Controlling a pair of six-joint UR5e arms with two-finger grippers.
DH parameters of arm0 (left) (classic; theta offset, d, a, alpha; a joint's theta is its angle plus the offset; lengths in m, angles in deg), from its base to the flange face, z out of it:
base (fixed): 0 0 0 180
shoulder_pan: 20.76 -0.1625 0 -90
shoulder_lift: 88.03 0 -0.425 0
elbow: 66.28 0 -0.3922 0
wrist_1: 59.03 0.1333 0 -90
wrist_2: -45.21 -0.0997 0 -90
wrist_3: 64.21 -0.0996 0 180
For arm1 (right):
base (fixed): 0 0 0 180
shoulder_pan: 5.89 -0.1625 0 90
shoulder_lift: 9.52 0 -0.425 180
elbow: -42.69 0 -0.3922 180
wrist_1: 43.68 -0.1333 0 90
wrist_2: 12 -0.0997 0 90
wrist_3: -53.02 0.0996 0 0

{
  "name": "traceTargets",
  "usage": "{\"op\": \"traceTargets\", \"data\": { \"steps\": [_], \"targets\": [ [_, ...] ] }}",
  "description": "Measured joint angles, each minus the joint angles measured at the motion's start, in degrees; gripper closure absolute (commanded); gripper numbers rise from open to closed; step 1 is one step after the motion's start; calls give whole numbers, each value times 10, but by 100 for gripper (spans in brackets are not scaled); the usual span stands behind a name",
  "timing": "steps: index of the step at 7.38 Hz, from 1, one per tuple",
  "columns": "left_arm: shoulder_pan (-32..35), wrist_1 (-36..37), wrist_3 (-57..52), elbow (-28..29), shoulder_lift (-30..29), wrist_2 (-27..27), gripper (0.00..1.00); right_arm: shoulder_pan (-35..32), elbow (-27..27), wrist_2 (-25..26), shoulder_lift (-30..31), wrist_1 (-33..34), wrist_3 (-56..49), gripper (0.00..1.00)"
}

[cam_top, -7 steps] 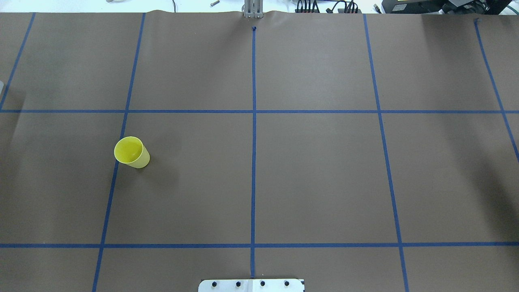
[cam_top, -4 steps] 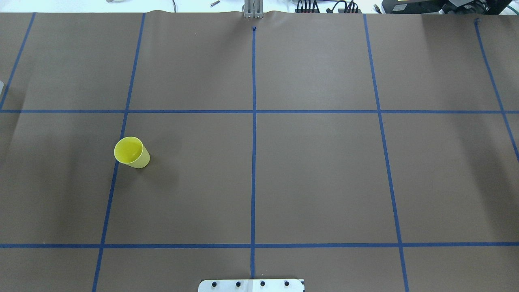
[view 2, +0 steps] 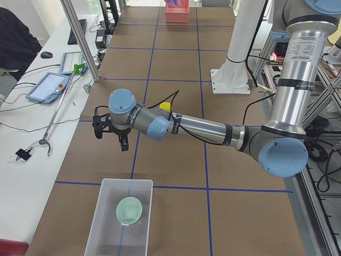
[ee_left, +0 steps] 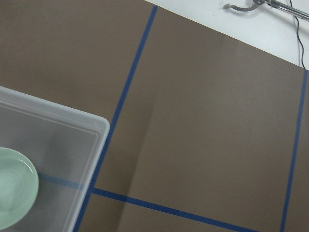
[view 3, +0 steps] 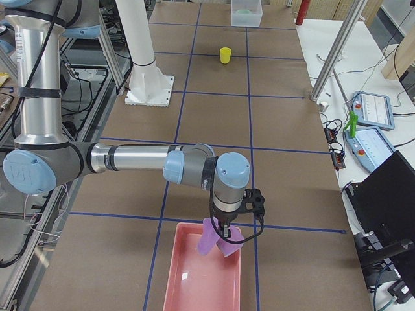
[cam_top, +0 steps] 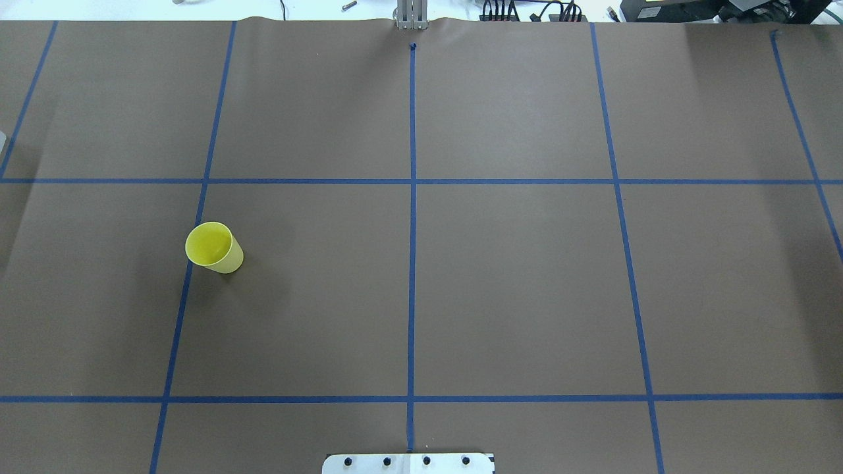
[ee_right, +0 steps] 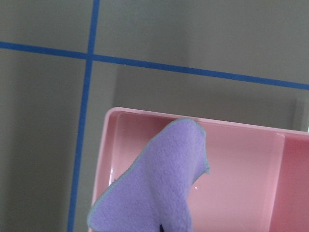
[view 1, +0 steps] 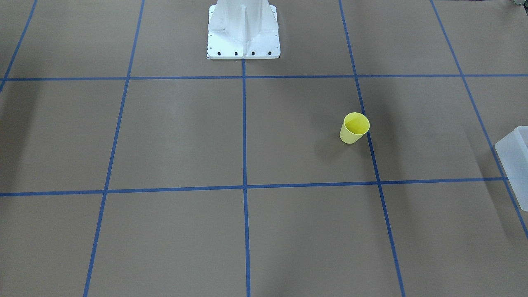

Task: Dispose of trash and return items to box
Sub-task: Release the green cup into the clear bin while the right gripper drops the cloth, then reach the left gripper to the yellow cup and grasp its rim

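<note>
Meanwhile, the green bowl [view 2: 129, 210] lies in the box [view 2: 106, 234]
The box sits at the end of the table [cam_top: 527, 296] on the robot's left; the left gripper [view 2: 111, 140] hangs near it, and how far it is open cannot be told. The right gripper [view 3: 228, 234] is over a pink tray [ee_right: 241, 164], a purple cloth [ee_right: 154, 188] dangling beneath it; its grip cannot be told either. A yellow cup [cam_top: 214, 247] stands upright, well apart from the box
</note>
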Motion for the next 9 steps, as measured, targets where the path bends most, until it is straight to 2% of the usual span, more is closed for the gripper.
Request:
{"op": "traceTargets", "data": {
  "steps": [2,3,4,7,9],
  "targets": [
    [-80,2,107,-64,4,-29,1,-5,-55,32,-1,-36,-30,100],
    [-122,2,147,-89,4,-51,1,-6,-85,43,-4,-56,-34,96],
    [-172,1,190,-110,4,-91,1,-6,-112,50,-5,-78,-34,1],
    [-286,-2,270,-142,3,-183,1,-18,-142,49,2,-139,-23,0],
    [-339,-3,291,-148,2,-215,3,-34,-140,39,-8,-149,-18,0]
  ]
}}
